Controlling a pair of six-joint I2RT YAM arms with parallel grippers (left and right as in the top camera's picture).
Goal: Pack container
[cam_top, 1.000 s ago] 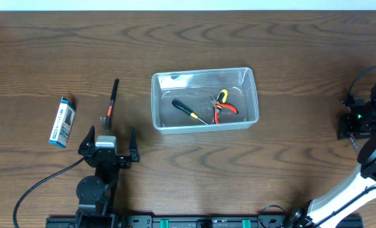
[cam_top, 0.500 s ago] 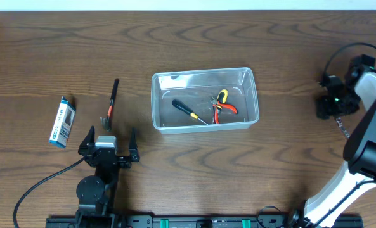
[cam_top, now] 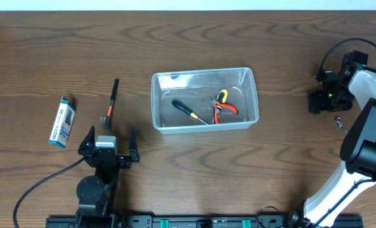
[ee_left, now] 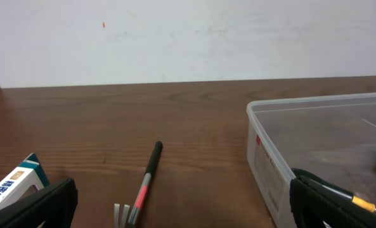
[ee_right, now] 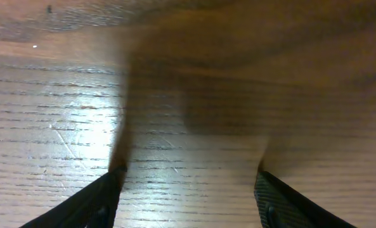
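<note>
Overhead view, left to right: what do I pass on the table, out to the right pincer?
Blue-and-white box → pronged black-and-red tool → container, holding a screwdriver then pliers → right pincer. The left pincer overlaps the tool's span, so it is left out.

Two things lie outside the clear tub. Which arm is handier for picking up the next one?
Left, probably. The left gripper, open, sits right beside the small rake and near the blue-and-white box; the right gripper is down at the table top, beyond the container.
</note>
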